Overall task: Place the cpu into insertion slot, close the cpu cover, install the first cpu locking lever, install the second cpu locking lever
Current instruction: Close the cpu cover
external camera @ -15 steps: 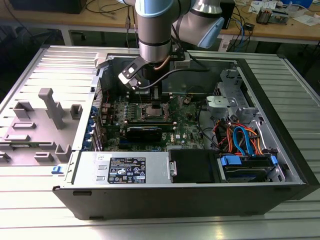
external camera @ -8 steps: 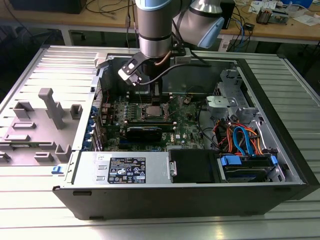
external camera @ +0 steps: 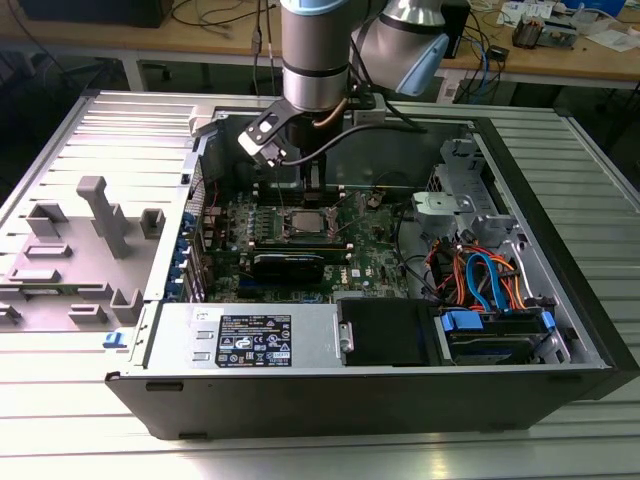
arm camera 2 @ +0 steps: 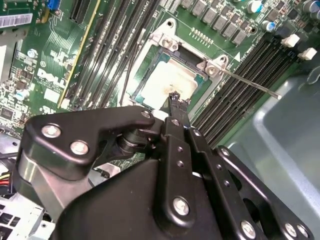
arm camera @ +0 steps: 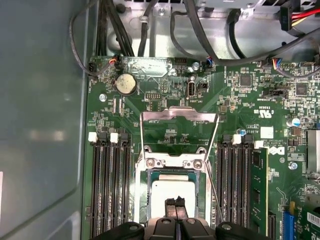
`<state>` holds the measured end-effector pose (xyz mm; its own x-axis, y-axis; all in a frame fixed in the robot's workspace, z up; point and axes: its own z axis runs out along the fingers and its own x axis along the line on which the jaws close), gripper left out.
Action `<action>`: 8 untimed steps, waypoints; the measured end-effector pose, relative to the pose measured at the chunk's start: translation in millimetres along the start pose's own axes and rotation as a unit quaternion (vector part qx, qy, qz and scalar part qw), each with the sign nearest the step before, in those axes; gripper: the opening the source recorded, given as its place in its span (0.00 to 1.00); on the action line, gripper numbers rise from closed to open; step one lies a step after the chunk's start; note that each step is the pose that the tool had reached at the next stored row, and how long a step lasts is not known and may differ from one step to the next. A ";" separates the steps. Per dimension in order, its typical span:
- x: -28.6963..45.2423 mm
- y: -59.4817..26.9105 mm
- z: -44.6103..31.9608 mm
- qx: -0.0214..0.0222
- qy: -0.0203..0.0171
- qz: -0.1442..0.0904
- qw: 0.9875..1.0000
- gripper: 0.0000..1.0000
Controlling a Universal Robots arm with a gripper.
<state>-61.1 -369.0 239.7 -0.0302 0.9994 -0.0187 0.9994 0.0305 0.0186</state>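
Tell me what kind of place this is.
Probably a robotics lab: a robot arm reaching into an opened PC case on a slatted metal table, with a cable-strewn wooden workbench behind.

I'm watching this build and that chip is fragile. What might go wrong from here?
1. The hand, fingers together, hangs right over the cpu lying in the insertion slot. A push or sideways slide could shift the chip or hurt the socket.
2. The cpu cover is open beside the slot, and a thin locking lever juts over the memory slots. The hand might snag either one.
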 end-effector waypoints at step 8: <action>0.0 0.1 0.1 0.002 0.000 0.000 1.000 0.11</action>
<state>-61.0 -368.9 239.6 -0.0305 0.9994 -0.0185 0.9994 0.0308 0.0148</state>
